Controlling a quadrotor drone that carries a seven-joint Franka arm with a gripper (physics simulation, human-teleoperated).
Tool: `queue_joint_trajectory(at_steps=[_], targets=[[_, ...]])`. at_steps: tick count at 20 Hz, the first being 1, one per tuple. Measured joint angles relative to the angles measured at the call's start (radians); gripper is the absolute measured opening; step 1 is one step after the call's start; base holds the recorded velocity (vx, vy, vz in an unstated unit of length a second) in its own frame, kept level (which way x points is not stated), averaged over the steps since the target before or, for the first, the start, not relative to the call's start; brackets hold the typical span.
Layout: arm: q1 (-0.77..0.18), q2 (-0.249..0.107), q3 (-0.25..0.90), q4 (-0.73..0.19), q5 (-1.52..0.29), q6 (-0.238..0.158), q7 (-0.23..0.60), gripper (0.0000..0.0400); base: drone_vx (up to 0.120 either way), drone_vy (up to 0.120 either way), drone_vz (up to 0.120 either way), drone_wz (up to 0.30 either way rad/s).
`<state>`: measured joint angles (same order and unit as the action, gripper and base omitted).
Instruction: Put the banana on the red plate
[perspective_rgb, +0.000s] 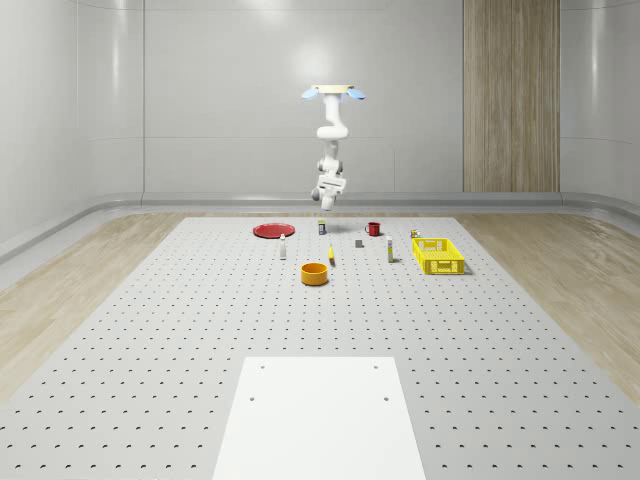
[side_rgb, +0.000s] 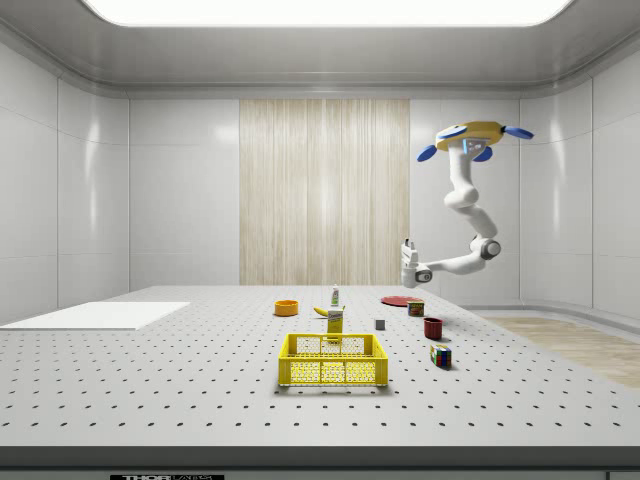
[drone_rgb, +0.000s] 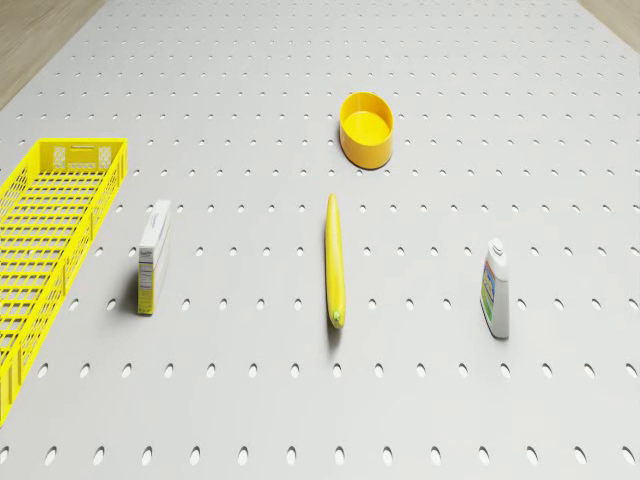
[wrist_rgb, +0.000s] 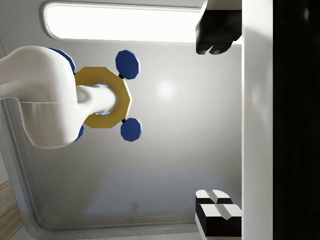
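Note:
The banana (drone_rgb: 335, 260) lies flat on the perforated table, a long yellow fruit (perspective_rgb: 331, 255) between the orange bowl and the far objects; it also shows in the side view (side_rgb: 322, 311). The red plate (perspective_rgb: 272, 231) rests flat toward the whole-scene view's far left (side_rgb: 397, 300). The drone (perspective_rgb: 335, 92) hovers high over the far part of the table (side_rgb: 470, 135). My arm hangs folded beneath it, and the gripper (side_rgb: 407, 246) is well above the table, turned upward. In the wrist view the gripper (wrist_rgb: 216, 122) is open and empty, its fingertips (wrist_rgb: 215, 32) wide apart, facing the ceiling and the drone (wrist_rgb: 102, 97).
An orange bowl (perspective_rgb: 315, 273), a yellow basket (perspective_rgb: 437, 255), a red mug (perspective_rgb: 373, 229), a white bottle (drone_rgb: 496, 289), a small box (drone_rgb: 152, 257), a can (perspective_rgb: 321, 228), a grey cube (perspective_rgb: 358, 242) and a colour cube (side_rgb: 440, 354) stand around. A white sheet (perspective_rgb: 320, 415) lies near the front.

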<state>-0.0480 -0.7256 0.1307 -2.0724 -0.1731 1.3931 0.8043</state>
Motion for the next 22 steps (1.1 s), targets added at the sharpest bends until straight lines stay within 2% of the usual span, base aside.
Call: queue_joint_trajectory(at_steps=[4, 7, 10, 13, 15, 17, 20, 22], targets=[[-0.037, -0.009, 0.116, -0.034, -0.165, 0.008, 0.024, 0.04, 0.12, -0.12, 0.0, 0.0], [-0.084, -0.025, 0.254, -0.102, -0.369, 0.018, 0.057, 0.04, 0.12, -0.093, 0.0, 0.0], [-0.156, -0.055, 0.435, -0.235, -0.655, 0.031, 0.118, 0.04, 0.12, 0.0, -0.04, 0.0], [-0.259, -0.097, 0.626, -0.426, -0.994, 0.031, 0.219, 0.04, 0.12, 0.0, -0.12, 0.0], [-0.351, -0.127, 0.739, -0.553, -1.214, 0.011, 0.305, 0.04, 0.12, 0.0, -0.12, 0.0], [-0.457, -0.154, 0.833, -0.654, -1.403, -0.027, 0.396, 0.04, 0.12, 0.0, -0.12, 0.0], [-0.617, -0.193, 0.939, -0.747, -1.602, -0.098, 0.516, 0.04, 0.12, 0.0, -0.12, 0.0], [-0.709, -0.217, 0.989, -0.781, -1.685, -0.141, 0.578, 0.04, 0.0, 0.0, -0.12, 0.0]])
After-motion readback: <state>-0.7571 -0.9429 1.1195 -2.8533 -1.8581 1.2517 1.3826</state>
